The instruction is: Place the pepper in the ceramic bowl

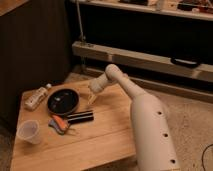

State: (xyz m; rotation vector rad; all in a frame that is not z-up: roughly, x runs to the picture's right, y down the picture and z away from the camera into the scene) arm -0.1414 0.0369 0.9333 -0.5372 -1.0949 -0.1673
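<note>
room: dim, dark cabinet on the left, metal rail along the back, speckled floor.
surface: low wooden table (pixel 100 140), everything bunched on its left half.
my gripper (pixel 92 98): hangs over the table's back part, just right of the ceramic bowl, fingers spread apart, nothing between them.
my arm (pixel 145 115): reaches in from the lower right, wrist bent down toward the tabletop.
ceramic bowl (pixel 62 101): black, glossy, pale spot in the middle, upright, nothing in it; good open target.
pepper (pixel 60 122): orange-red, lies on the table just in front of the bowl, against a blue-grey pad (pixel 53 125); cannot tell if it rests on top of the pad or beside it.
black cylinder (pixel 80 116): lies on its side just right of the pepper, between it and my gripper.
bottle (pixel 37 97): lies on its side left of the bowl.
plastic cup (pixel 28 131): upright at the front left, apart from the rest.
step, my guess: pepper not yet picked; spread fingers suit a descent on it.
risk, my guess: the cylinder and pad crowd the pepper, so a finger could nudge them.
</note>
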